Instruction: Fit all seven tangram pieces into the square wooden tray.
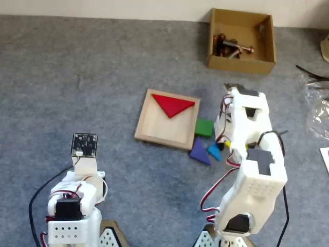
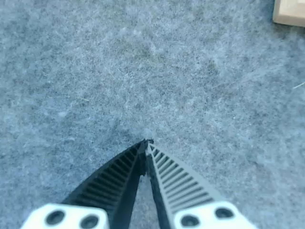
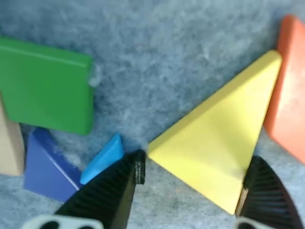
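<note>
Right gripper [image 3: 196,166], wide open, straddles the yellow triangle [image 3: 219,143]

left arm [image 1: 77,198] folded back by its base, left gripper [image 2: 147,144] pinched closed; right arm [image 1: 252,154] stretched forward, right gripper [image 3: 196,168] spread wide and pointing down.

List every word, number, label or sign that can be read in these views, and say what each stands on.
No readable text in any view.
The red triangle, the wooden tray it lies in, and the yellow triangle have plain surfaces.
The cardboard box shows no legible print on its walls.
</note>
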Tool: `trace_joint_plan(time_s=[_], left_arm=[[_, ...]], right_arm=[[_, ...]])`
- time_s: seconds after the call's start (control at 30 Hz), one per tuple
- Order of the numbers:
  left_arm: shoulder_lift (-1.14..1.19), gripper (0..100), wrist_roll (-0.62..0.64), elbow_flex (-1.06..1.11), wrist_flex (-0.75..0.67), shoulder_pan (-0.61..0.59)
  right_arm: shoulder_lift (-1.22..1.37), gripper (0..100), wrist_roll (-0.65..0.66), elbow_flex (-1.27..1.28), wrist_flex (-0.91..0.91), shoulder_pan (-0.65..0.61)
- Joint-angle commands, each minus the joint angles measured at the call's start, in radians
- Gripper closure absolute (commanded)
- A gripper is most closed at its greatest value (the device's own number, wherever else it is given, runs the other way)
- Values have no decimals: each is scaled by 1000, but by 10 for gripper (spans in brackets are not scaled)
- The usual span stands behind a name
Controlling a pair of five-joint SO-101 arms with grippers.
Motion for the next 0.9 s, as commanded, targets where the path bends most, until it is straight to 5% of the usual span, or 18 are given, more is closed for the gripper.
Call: trace_joint_plan(time_s=[0.0, 0.87], left_arm=[[-5, 993, -6, 22, 5, -13], [-5, 993, -6, 22, 5, -13]], right_arm=[[-21, 673, -14, -58, -18, -31], [-12, 673, -97, -113, -13, 4]])
